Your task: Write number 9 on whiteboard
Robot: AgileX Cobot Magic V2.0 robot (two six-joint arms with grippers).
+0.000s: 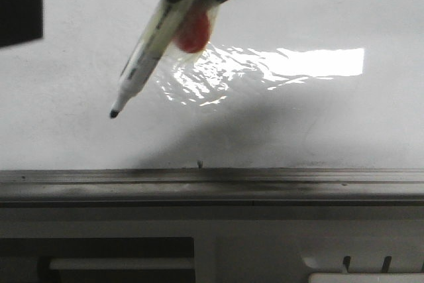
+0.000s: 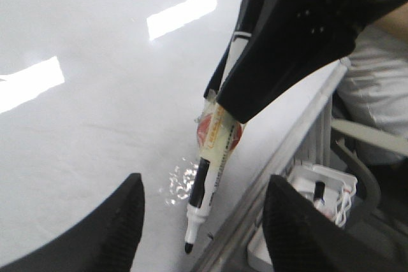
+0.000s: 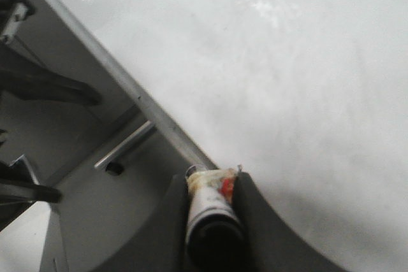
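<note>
The whiteboard [image 1: 318,124] lies glossy and bare, no 9 on it yet. The right gripper [image 3: 213,221] pinches a marker [image 1: 142,64], tip slanted down just above the board, ready to write; the left gripper [image 2: 204,221] hangs wide, empty.

An office or classroom-like workroom, most likely; a large glossy whiteboard [image 1: 79,144] with a grey metal tray [image 1: 212,187] fills the view. Ceiling-light glare [image 1: 318,62] reflects off it.
</note>
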